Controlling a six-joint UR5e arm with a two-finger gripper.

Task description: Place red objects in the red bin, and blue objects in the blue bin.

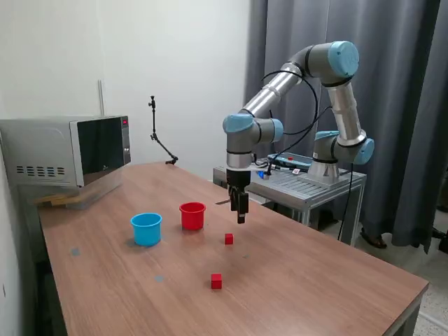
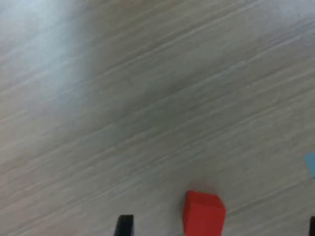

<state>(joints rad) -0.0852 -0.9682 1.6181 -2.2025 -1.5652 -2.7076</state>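
Observation:
In the exterior view the red cup [image 1: 192,215] and the light blue cup [image 1: 146,229] stand side by side on the wooden table [image 1: 315,280]. One red cube [image 1: 229,239] lies to the exterior view's right of the red cup. A second red cube [image 1: 216,281] lies nearer the front edge. My gripper [image 1: 240,212] points down, hovering just above and behind the first cube. In the wrist view my gripper [image 2: 218,227] is open and empty, and a red cube [image 2: 203,213] lies on the table between the fingertips [image 2: 124,225]. No dark blue cubes are in view.
A microwave [image 1: 70,150] stands at the table's back corner on the exterior view's left. A thin black stand [image 1: 159,136] is at the far edge. A metal cart [image 1: 308,183] holds the arm's base behind the table. A light blue sliver [image 2: 310,164] shows at the wrist view's edge.

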